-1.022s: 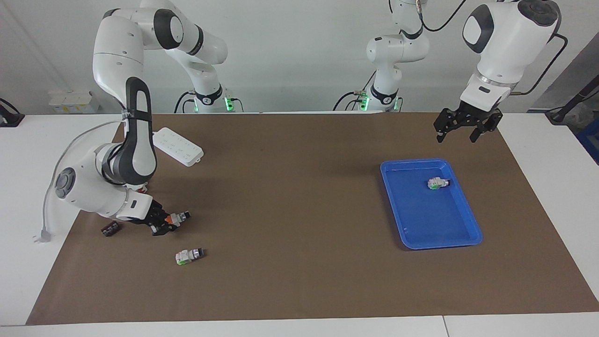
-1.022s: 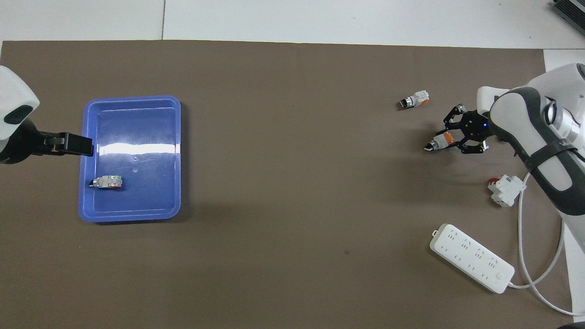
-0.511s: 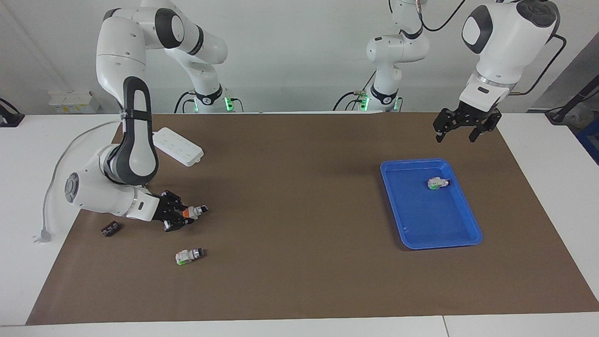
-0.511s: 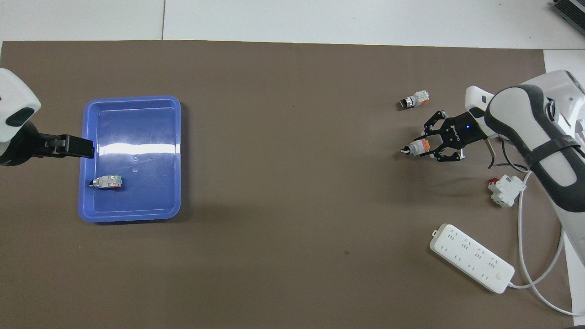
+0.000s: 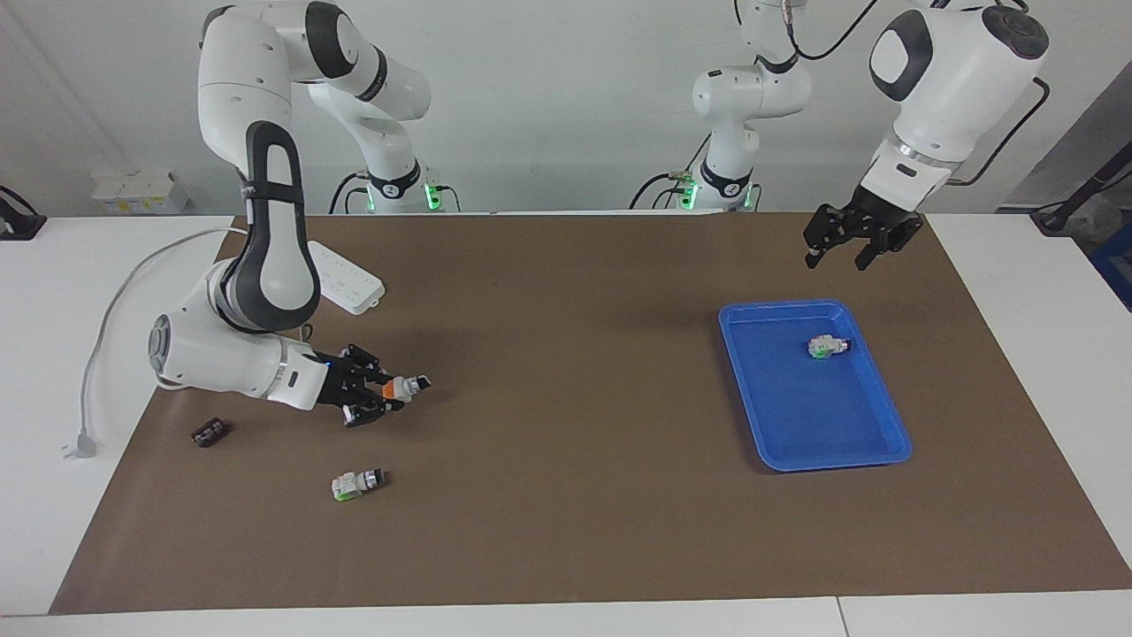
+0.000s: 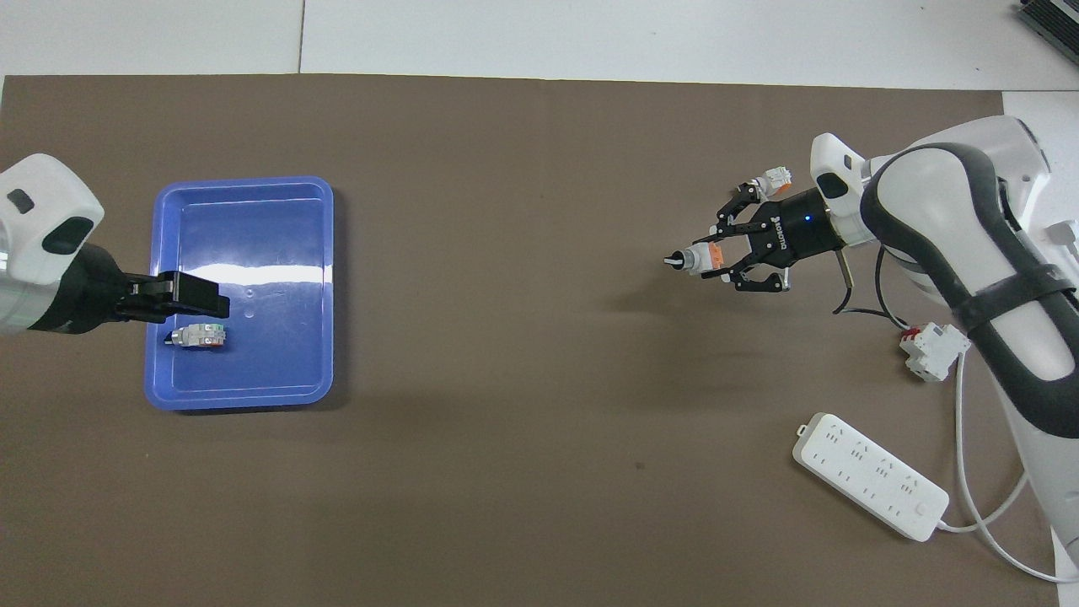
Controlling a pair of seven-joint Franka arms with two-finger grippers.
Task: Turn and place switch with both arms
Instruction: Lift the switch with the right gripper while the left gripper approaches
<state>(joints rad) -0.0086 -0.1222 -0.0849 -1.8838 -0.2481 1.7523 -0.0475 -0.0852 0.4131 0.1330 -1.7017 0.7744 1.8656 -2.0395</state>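
A glossy blue plastic tray with rounded corners sits on the matte brown mat. The right arm's forearm slopes steeply down from a high elbow; the right gripper hangs over the mat, jaws clamped on the switch: a small white block with an orange face, its black-and-silver knob pointing toward the tray. The left gripper hangs high above the tray, jaws apart.
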